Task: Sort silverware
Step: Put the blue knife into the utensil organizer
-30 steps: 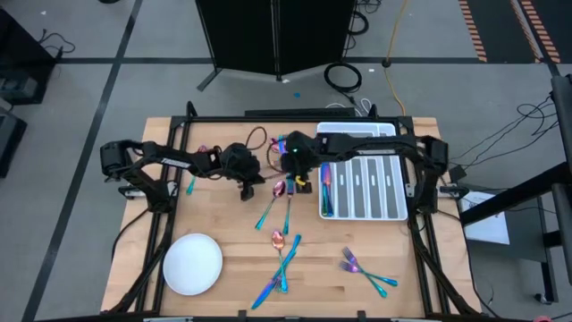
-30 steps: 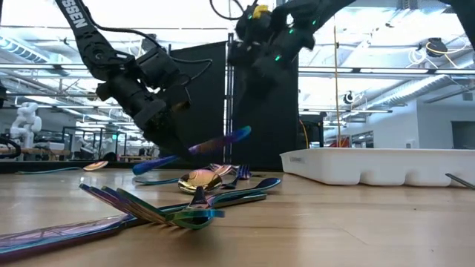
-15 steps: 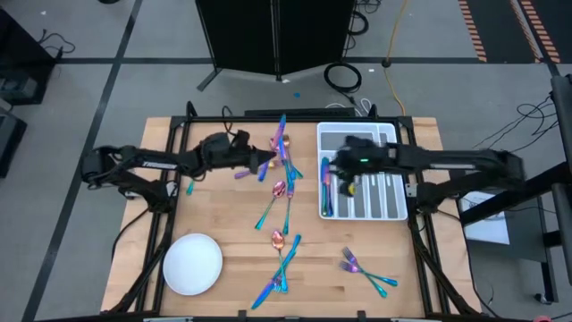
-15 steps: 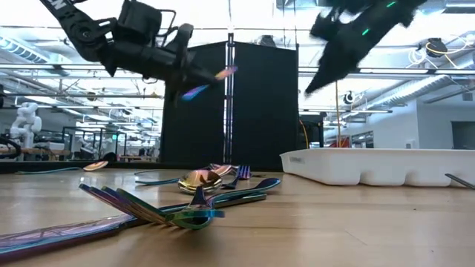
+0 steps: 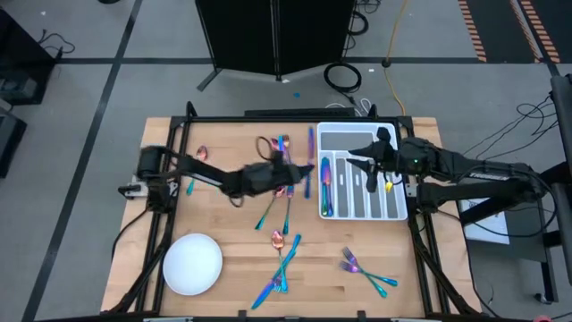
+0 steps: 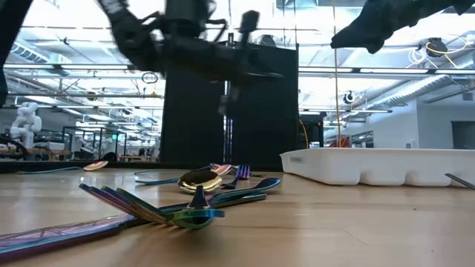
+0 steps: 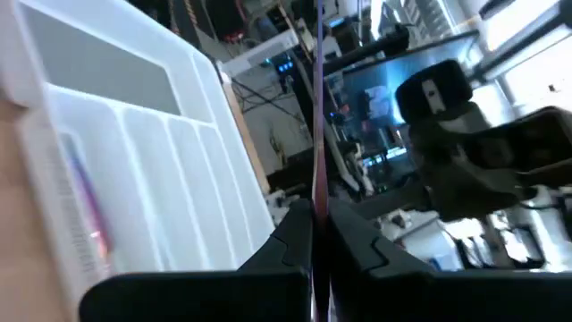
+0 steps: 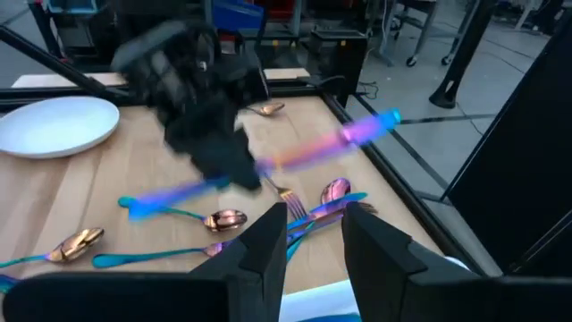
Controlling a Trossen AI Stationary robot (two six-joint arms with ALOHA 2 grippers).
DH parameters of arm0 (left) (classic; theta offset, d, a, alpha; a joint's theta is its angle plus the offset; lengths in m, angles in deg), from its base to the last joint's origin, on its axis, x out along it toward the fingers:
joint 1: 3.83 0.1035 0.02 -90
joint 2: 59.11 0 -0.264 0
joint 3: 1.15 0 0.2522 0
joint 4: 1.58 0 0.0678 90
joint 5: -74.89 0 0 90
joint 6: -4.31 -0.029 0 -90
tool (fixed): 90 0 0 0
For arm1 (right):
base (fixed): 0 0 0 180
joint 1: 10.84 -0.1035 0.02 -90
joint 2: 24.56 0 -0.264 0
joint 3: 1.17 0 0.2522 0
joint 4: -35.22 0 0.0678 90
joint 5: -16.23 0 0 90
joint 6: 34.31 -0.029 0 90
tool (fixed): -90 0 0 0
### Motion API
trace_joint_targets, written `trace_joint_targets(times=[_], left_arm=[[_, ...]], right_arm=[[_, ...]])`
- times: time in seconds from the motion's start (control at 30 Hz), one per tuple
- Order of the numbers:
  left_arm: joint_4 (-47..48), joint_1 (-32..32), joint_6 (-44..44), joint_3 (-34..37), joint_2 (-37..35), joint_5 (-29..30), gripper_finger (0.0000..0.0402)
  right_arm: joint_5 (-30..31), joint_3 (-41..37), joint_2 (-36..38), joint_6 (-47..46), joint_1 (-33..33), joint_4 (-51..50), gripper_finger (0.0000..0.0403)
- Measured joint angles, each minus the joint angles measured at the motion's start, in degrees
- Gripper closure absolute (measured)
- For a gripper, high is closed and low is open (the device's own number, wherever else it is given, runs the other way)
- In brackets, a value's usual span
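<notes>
— So, where does the left gripper (image 5: pixel 288 173) sit?

— Above the middle of the wooden table (image 5: pixel 223 219), just beside the white divided tray (image 5: pixel 393 210); its jaws are pinched tight on a slim iridescent piece (image 5: pixel 308 161) that runs front to back alongside the tray's edge; from the left wrist view that piece (image 7: pixel 318 107) runs as a thin purple line straight out from between the fingers (image 7: pixel 290 234); whether it is a knife, fork or spoon I cannot tell.

— And the right gripper (image 5: pixel 371 161)?

— Over the tray, well above it in the low view; its fingers (image 8: pixel 268 241) stand partly apart with nothing between them.

— The rest of the silverware?

— A few pieces (image 5: pixel 326 188) lie in the tray's compartment nearest the table's middle; a loose cluster (image 5: pixel 281 192) of spoons and forks lies under the left gripper; another crossed group (image 5: pixel 281 264) sits nearer the front edge; two forks (image 5: pixel 366 273) lie in front of the tray; one small spoon (image 5: pixel 201 154) rests far back beside the left arm.

— Anything else on the table?

— A round white plate (image 5: pixel 192 264) at the front on the left arm's side, bare.
</notes>
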Motion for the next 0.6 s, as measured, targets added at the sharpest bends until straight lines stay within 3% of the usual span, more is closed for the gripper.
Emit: trace_joint_targets(times=[0.23, 0.4, 0.6], left_arm=[[4.6, -1.1, 8.3, -14.2, 13.0, -0.1, 0.039], [8.2, -1.0, 16.3, -18.4, 18.1, -0.2, 0.039], [14.1, -0.6, 19.0, -20.5, 19.8, -0.8, 0.039]], right_arm=[[-0.4, 0.0, -0.5, -2.7, -1.4, -2.3, 0.0307], [-0.3, 0.0, -0.5, -3.1, -3.2, -3.0, 0.0307], [0.0, 0.0, -0.5, -2.6, -4.1, -2.8, 0.0307]])
